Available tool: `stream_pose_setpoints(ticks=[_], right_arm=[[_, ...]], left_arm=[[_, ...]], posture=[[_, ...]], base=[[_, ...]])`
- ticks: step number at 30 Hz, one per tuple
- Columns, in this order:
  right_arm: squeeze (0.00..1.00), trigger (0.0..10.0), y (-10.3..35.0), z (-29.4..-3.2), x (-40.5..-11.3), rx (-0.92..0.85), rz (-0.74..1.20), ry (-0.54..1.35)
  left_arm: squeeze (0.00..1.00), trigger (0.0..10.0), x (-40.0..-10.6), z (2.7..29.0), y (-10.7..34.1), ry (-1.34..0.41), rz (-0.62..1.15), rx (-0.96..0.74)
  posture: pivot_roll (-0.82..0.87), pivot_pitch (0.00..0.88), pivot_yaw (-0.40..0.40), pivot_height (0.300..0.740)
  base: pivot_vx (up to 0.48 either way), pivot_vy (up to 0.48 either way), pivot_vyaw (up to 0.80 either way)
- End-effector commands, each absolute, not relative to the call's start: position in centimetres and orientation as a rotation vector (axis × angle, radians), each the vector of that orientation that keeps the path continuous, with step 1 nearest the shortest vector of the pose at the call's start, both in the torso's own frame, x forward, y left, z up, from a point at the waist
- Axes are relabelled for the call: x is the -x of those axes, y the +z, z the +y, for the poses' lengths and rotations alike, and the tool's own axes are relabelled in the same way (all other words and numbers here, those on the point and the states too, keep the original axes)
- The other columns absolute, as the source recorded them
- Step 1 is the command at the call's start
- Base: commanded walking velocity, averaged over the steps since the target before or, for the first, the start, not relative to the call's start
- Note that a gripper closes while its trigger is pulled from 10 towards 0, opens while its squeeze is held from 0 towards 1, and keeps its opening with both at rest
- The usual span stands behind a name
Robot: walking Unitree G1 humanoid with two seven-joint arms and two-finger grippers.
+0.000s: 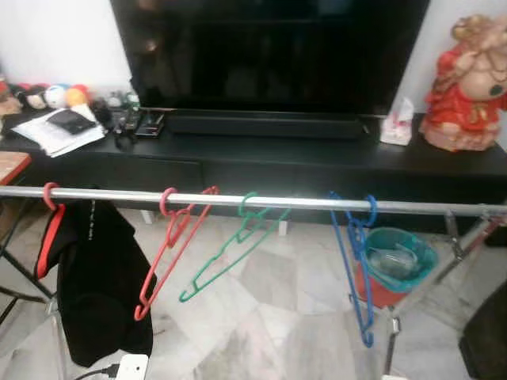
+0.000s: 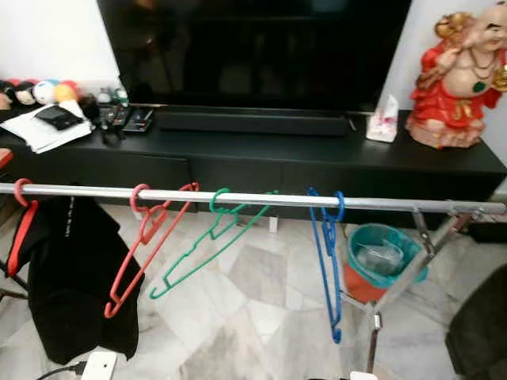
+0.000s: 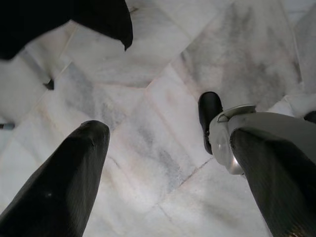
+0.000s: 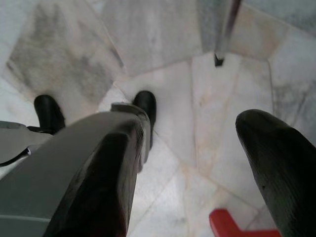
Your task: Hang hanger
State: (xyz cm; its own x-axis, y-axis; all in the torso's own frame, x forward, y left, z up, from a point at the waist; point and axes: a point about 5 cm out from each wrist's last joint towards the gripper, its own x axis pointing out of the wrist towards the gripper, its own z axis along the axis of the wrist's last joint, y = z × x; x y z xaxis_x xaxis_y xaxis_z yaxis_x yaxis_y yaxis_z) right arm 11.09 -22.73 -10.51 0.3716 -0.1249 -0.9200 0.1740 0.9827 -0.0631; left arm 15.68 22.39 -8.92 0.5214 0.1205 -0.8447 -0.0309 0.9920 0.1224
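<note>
Hangers on rail (bucket behind)

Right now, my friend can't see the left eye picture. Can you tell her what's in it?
A silver clothes rail runs across the picture with a red hanger, a green hanger and a blue hanger hooked on it, plus a black garment at the left end. Behind stand a black TV cabinet, a television and a red figurine.

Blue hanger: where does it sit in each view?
Left eye view: blue hanger hangs right of centre on the metal rail, beside the teal bucket.
Right eye view: blue hanger just right of centre, same rail.
Left wrist view: not in it.
Right wrist view: not in it.
Shared landmark: the green hanger.
</note>
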Motion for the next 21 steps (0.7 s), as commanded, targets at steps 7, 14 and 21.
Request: stream_pose_setpoints(ticks=[7, 14, 21], right_arm=[[0.00, 10.0, -10.52, -22.67, -11.10, -0.057, 1.174, -0.196], [0.00, 10.0, -10.53, -22.64, -11.11, -0.060, 1.173, -0.198], [0.00, 10.0, -10.54, -22.64, -11.08, -0.061, 1.178, -0.196]], left_arm=[[0.00, 10.0, -15.36, 22.60, -9.02, 0.087, 1.036, -0.108], [0.00, 10.0, -15.30, 22.49, -9.06, 0.082, 1.035, -0.101], [0.00, 10.0, -15.23, 22.49, -9.08, 0.083, 1.035, -0.096]], posture=[[0.05, 0.000, 0.016, 0.740], [0.05, 0.000, 0.018, 0.740], [0.05, 0.000, 0.016, 0.740]], base=[[0.000, 0.000, 0.00], [0.000, 0.000, 0.00], [0.000, 0.000, -0.09]])
